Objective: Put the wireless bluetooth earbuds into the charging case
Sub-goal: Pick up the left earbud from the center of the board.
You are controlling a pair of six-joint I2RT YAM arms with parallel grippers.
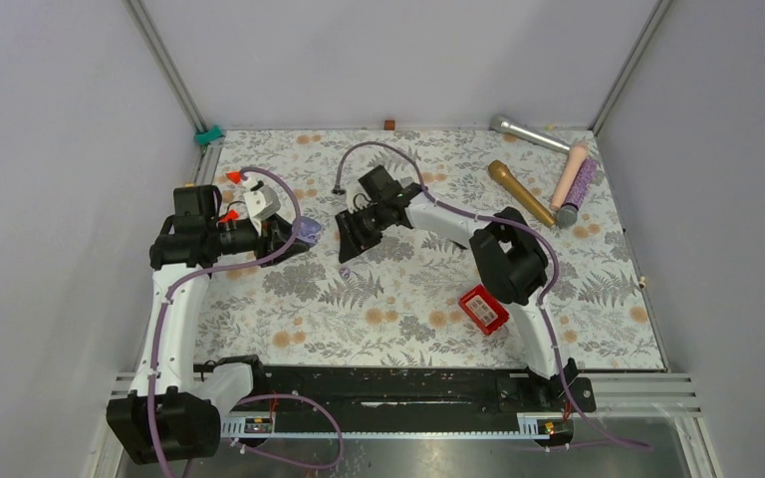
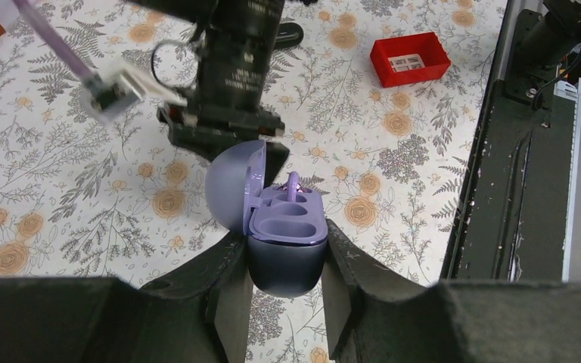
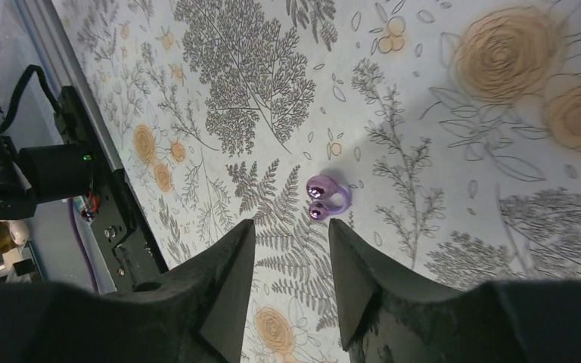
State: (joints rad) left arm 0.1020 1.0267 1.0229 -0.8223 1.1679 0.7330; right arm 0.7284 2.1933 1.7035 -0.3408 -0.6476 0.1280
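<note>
My left gripper point(image 2: 284, 236) is shut on the lower shell of the purple charging case point(image 2: 286, 257), which it holds off the cloth with its lid point(image 2: 231, 189) swung open to the left. A pale purple stem point(image 2: 293, 185) pokes up from the case's far well, and the near well is bare. Seen from above, the case point(image 1: 306, 232) sits between the two grippers. My right gripper point(image 3: 290, 224) hangs open over the cloth with nothing between its fingers. One pale purple earbud point(image 3: 325, 198) lies on the cloth just past its right fingertip point(image 3: 334, 227). The right gripper point(image 1: 351, 239) is well below the case.
A red box point(image 1: 483, 308) lies by the right arm's elbow. Four microphones lie at the back right: gold point(image 1: 520, 191), silver point(image 1: 528, 132), pink and purple point(image 1: 573, 184). A small brown block point(image 1: 389, 123) sits at the back edge. The black base rail point(image 2: 511, 174) runs along the near edge.
</note>
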